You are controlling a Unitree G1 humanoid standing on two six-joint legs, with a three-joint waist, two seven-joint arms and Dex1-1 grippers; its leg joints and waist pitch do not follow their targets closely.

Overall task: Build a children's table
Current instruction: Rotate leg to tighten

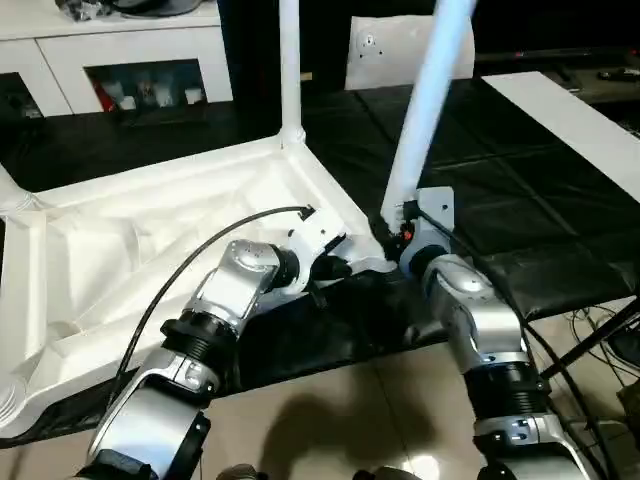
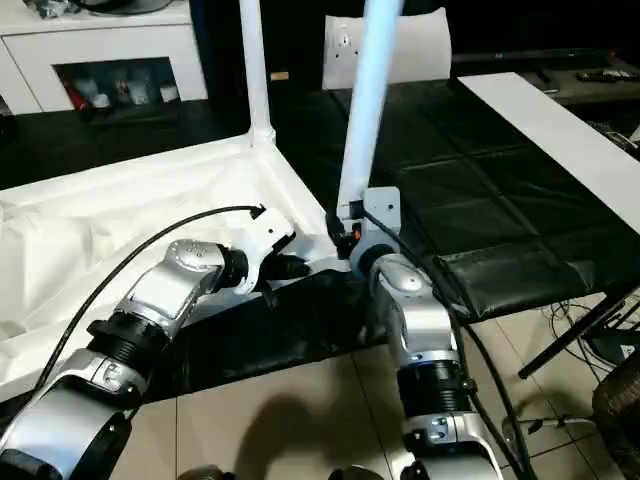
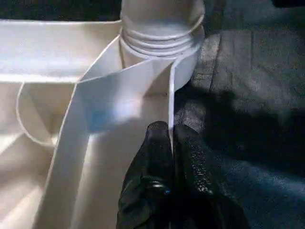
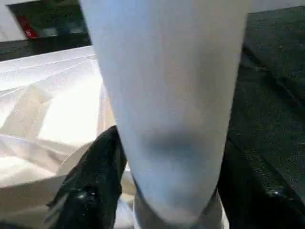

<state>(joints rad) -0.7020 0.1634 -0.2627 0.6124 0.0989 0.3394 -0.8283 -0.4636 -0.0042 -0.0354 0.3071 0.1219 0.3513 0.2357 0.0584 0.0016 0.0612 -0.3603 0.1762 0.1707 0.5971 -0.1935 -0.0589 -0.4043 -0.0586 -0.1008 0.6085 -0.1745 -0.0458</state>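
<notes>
The children's table top [image 1: 150, 230] lies upside down on a black mat, ribbed underside up. One white leg [image 1: 290, 60] stands upright in the far corner socket. A second leg [image 1: 425, 110] leans in the near right corner socket [image 3: 162, 33], whose threaded collar shows. My right gripper [image 1: 400, 225] is at this leg's base, and its black fingers [image 4: 90, 191] press the tube from both sides. My left gripper [image 3: 170, 131] is shut on the thin rim of the top, just beside that socket.
The black mat [image 1: 500, 200] covers the work table beyond the top. A white glass-door cabinet [image 1: 130, 50] stands at the back left, with a flat white sheet [image 1: 385, 50] behind the legs and a long white board [image 1: 570, 110] at the right. Cables [image 1: 600, 330] lie on the tiles near my right arm.
</notes>
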